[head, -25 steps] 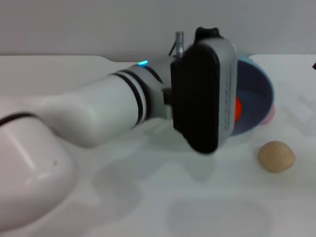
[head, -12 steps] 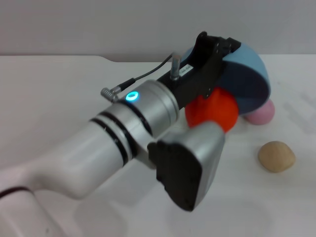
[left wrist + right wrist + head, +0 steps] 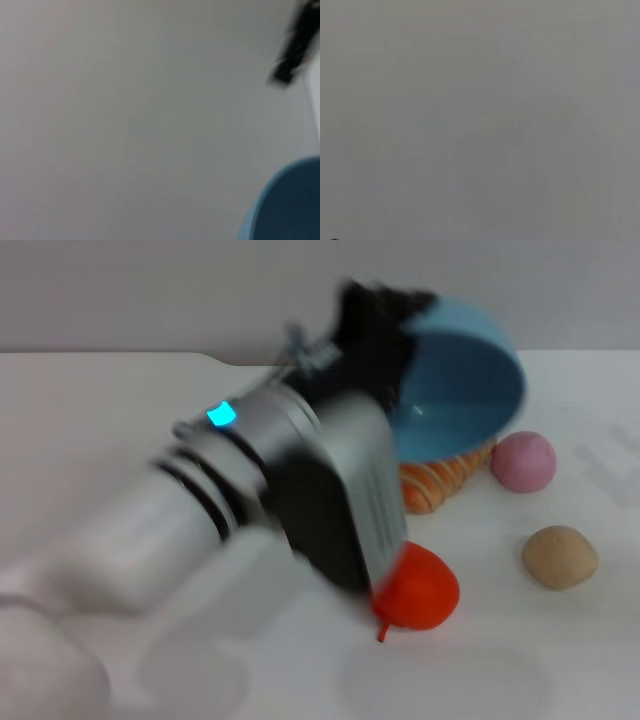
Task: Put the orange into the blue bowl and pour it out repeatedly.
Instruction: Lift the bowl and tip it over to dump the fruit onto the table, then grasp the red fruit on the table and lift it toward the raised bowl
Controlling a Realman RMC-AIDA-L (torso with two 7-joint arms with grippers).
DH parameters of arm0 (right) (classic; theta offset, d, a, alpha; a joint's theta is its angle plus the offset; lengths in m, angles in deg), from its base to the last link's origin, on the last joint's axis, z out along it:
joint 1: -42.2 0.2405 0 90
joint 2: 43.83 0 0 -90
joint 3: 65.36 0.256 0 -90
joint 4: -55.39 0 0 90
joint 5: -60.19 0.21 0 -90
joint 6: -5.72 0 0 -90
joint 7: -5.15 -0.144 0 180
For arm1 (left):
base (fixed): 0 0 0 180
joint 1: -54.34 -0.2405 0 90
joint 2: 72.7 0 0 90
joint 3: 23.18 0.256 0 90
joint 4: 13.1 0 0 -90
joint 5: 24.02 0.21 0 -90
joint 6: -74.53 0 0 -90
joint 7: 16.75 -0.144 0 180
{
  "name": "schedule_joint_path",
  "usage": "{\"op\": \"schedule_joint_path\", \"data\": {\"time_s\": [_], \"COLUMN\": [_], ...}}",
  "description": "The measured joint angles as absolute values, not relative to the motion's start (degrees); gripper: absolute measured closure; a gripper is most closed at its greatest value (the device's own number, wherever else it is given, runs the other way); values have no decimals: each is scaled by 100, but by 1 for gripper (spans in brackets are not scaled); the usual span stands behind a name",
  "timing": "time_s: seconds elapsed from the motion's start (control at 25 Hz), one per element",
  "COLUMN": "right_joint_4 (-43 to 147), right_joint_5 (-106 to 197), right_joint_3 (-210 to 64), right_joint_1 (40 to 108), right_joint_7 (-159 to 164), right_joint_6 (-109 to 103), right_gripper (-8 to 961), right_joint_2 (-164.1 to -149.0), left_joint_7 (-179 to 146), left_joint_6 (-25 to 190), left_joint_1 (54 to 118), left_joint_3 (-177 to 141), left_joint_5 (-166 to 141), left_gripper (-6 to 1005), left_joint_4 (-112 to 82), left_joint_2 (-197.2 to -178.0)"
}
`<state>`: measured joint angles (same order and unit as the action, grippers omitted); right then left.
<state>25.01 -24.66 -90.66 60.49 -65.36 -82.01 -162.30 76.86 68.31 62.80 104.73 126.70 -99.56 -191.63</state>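
Where the left arm ends at the far middle of the head view, the left claw [image 3: 385, 325] appears only as a dark blurred mass at the left rim of the blue bowl [image 3: 462, 380]; it holds the bowl, though the fingers themselves cannot be made out. The bowl hangs above the bench [image 3: 120, 420], tilted with its mouth facing the camera, its inside bare. The arm runs diagonally from the near left corner up to the bowl, and its grey-and-black wrist housing hides much of the middle of the bench. The orange [image 3: 418, 588] lies on the bench below the housing, its left side covered. A striped bread loaf [image 3: 440, 475] shows partly beneath the bowl. A pink ball [image 3: 523, 461] and a tan ball [image 3: 560, 557] lie to the right, apart from each other. The left wrist view shows a blue edge of the bowl [image 3: 290, 205] and a dark shape. The right claw is out of view.
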Motion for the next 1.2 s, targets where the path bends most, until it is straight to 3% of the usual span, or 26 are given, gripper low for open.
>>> {"op": "schedule_joint_path", "data": {"time_s": [0.2,0.52,0.92,1.2], "right_joint_4": [2486,2142,1340,1457], "right_joint_5": [-2430,-3228,-6285,-6690], "right_joint_3": [-9093,-9172,-9299,-10286], "right_joint_1": [6094,6287,7039,7420], "right_joint_7": [-6795,-7402,-9316,-9708], "right_joint_6": [-8105,-7646,-7437,-7688], "right_gripper": [254,271,291,305], "right_joint_2": [-16210,-16115,-16060,-16253], "left_joint_7": [8976,11890,12884,12971], "left_joint_6": [8876,12629,13573,13362], "left_joint_1": [6713,8192,8429,8499], "left_joint_3": [9064,6670,6203,6223], "left_joint_5": [11112,11385,11869,11960], "left_gripper": [1000,999,1000,1000], "left_joint_4": [-10320,-9453,-9403,-9203], "left_joint_2": [-19131,-19079,-19069,-19083]}}
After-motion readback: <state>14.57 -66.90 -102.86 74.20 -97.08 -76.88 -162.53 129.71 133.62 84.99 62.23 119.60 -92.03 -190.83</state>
